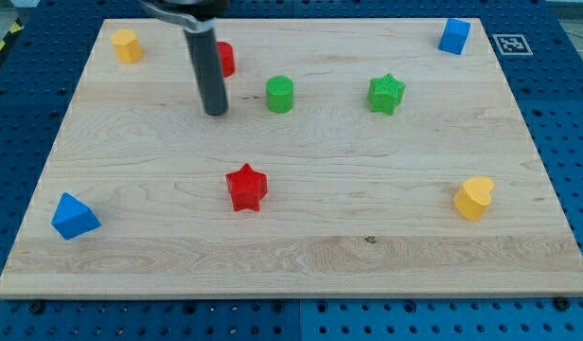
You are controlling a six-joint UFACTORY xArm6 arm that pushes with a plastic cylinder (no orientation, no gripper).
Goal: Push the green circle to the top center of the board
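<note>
My tip sits on the desk, just to view's left of green circle, small gap btwn, not touching. Circle's upper-middle, left of green star. Red block behind rod. Tool's a plain rod, no jaws to open/close.

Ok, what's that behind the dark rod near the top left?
A red block sits behind the rod, whose tip rests left of the green circle. The rod covers the block's left part, so its shape is unclear.
</note>
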